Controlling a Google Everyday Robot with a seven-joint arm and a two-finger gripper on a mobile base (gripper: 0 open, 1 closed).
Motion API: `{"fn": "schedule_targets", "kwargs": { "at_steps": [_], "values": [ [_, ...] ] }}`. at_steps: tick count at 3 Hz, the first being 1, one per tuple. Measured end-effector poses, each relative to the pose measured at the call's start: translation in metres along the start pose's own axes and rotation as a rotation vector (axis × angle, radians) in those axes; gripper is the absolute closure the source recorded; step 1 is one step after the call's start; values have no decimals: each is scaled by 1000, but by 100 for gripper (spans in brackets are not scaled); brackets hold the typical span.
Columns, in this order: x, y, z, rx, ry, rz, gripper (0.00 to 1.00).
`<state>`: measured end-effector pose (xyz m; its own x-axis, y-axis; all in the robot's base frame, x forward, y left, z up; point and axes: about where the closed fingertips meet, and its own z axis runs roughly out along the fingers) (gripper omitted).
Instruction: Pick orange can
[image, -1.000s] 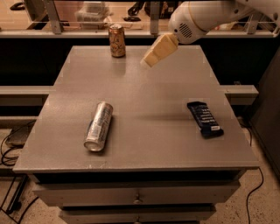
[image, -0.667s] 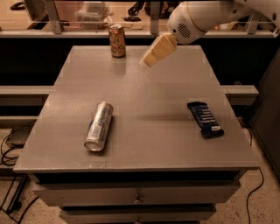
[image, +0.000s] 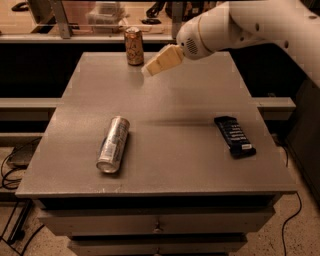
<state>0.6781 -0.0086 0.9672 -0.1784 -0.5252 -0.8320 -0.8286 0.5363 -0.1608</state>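
Note:
The orange can (image: 133, 46) stands upright near the far left edge of the grey table (image: 165, 105). It is copper-brown with dark lettering and a silvery top. My gripper (image: 148, 70) hangs above the table at the end of the white arm coming in from the upper right. Its pale fingertip end points down and left. It sits just right of the can and a little nearer to me, apart from it.
A slim silver can (image: 113, 144) lies on its side at the left front of the table. A dark snack bar (image: 234, 136) lies at the right. A shelf with clutter runs behind the table. Drawers sit below the tabletop.
The gripper has moved a little left and down, closer to the orange can. The can, silver can and snack bar have not moved.

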Motion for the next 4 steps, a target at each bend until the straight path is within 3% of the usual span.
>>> {"fn": "schedule_targets", "kwargs": {
  "at_steps": [1, 2, 3, 4],
  "values": [
    [-1, -11, 35, 27, -70, 59, 0],
    [22, -51, 87, 82, -155, 190, 0],
    [22, -51, 87, 82, -155, 190, 0],
    [7, -52, 107, 85, -199, 183, 0]
  ]
}}
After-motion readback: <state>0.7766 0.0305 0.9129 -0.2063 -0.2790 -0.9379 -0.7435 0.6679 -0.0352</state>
